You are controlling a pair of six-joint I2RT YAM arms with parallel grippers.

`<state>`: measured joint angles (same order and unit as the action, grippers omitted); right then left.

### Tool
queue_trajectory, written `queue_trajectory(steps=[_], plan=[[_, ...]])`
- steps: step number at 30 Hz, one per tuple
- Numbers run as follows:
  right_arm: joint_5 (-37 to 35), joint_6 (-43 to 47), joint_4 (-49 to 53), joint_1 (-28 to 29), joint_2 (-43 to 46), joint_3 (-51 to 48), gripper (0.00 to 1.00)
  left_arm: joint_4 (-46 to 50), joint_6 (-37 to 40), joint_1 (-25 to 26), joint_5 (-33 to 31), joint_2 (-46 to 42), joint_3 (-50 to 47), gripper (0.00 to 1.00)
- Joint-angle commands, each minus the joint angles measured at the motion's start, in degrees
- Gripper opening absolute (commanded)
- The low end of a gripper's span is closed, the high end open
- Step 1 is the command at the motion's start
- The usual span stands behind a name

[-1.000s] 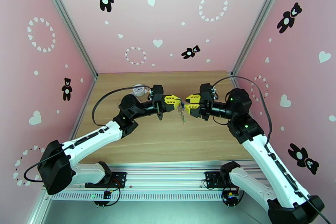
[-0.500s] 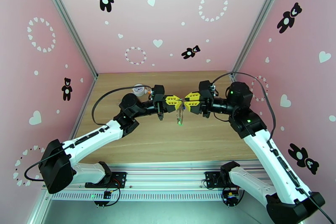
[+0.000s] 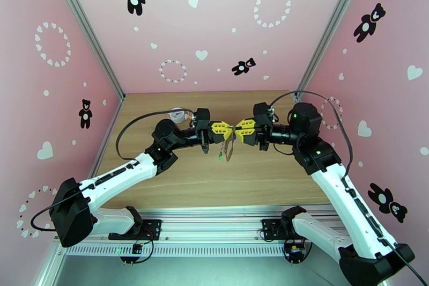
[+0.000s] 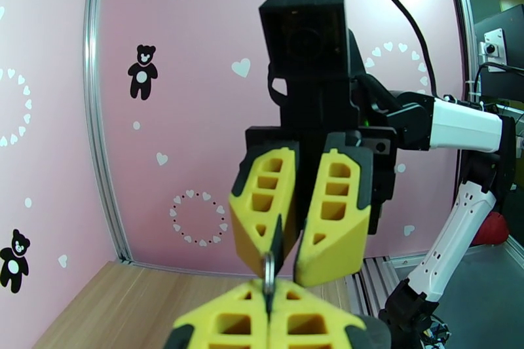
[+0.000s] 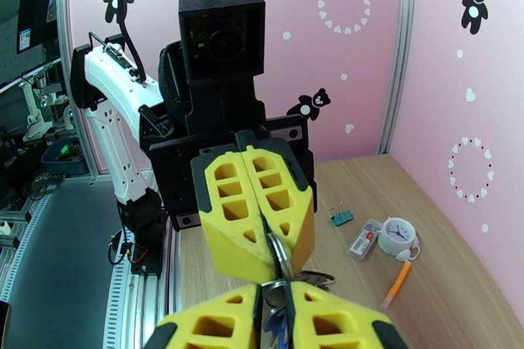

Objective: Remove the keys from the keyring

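Top external view: over the table (image 3: 177, 185), at frame centre, the left arm (image 3: 123, 171) and right arm (image 3: 332, 180) reach inward, tips meeting. The left gripper (image 3: 229, 131) is clamped on the keyring (image 3: 229, 148), which hangs below it. The right gripper (image 3: 239, 130) has its fingers slightly apart around the ring, and I cannot tell whether it grips. The keys (image 3: 221, 156) dangle just below the gripper tips.
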<state>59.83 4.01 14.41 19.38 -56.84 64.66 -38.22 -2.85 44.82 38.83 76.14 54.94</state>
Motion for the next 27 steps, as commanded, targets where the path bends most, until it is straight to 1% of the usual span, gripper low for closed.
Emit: queue_trajectory(steps=[1,3,5,10,14,18,21,25,27], plan=[[0.8,0.4,-0.4,0.1,-0.8,2.4,0.18,-2.1,0.0,1.1,1.7,0.6,2.2,0.0],[1.0,0.3,-0.6,0.1,-1.1,2.7,0.18,-2.3,-0.2,1.1,2.0,0.7,2.4,0.0],[0.4,0.1,-0.6,0.1,-1.5,2.9,0.21,-3.0,-0.8,1.3,2.0,0.8,2.5,0.0],[-1.4,-0.4,-0.8,0.1,-1.4,3.2,0.23,-3.1,-0.4,1.7,1.4,0.3,1.8,0.0],[-1.4,-0.7,-0.9,0.0,-1.0,3.6,0.23,-3.1,-0.3,1.8,1.6,0.4,1.7,0.0],[0.6,-0.8,-0.4,0.0,-2.0,4.6,0.19,-3.2,-0.2,1.9,1.9,0.7,2.1,0.0],[0.8,0.0,1.1,0.1,-2.3,4.9,0.13,-3.4,-0.3,1.9,1.5,0.9,2.3,0.0],[-1.7,1.7,4.3,0.1,-1.7,6.3,0.0,-2.6,-0.2,1.9,-0.1,0.9,2.3,0.0],[-3.2,3.0,7.0,0.1,-2.0,7.5,0.0,-2.3,0.1,1.9,-1.6,0.5,1.6,0.0]])
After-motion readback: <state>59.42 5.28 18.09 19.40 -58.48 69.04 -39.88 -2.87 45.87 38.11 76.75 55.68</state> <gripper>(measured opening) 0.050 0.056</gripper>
